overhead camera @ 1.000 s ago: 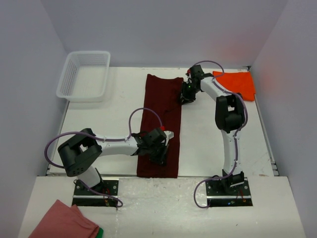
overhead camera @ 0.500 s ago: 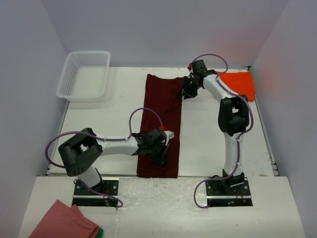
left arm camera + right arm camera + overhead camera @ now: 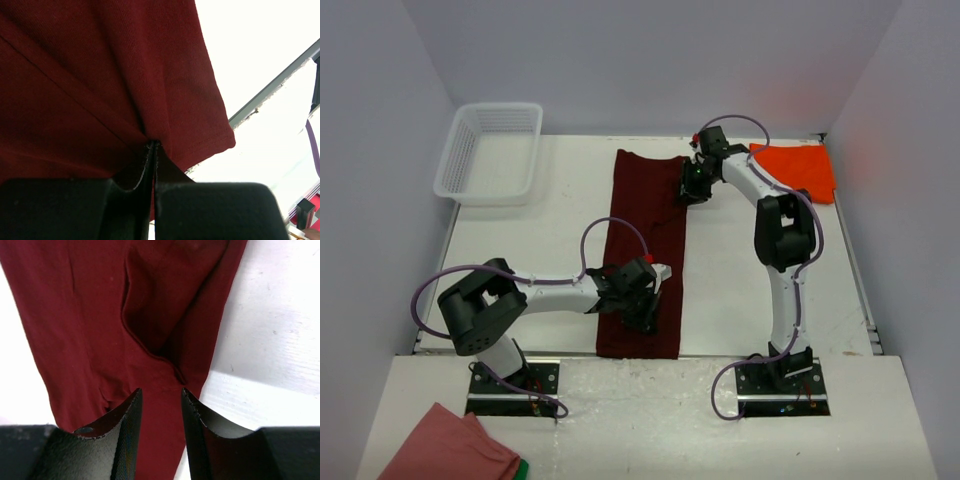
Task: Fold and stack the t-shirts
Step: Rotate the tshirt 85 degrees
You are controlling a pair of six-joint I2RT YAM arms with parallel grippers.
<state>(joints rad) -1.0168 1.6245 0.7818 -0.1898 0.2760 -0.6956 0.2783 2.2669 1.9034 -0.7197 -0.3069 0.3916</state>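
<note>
The dark maroon t-shirt (image 3: 640, 215) lies on the white table (image 3: 740, 290) as a long narrow strip running from far to near. My left gripper (image 3: 642, 316) sits low on the strip's near part. Its jaws are shut on a pinch of maroon fabric (image 3: 100, 75), gripper (image 3: 152, 146). My right gripper (image 3: 689, 195) hovers open over the strip's far right edge. In the right wrist view the maroon shirt (image 3: 85, 315) shows between and beyond the gripper (image 3: 160, 392), nothing held. The orange-red t-shirt (image 3: 798, 168) lies folded at the far right.
A white mesh basket (image 3: 490, 150) stands at the far left corner. A salmon-pink cloth with a green edge (image 3: 450, 448) lies on the near ledge beside the left arm's base. White walls close in the table on three sides.
The right gripper is still over the maroon shirt's far right edge. The left arm and its grip have not moved.
</note>
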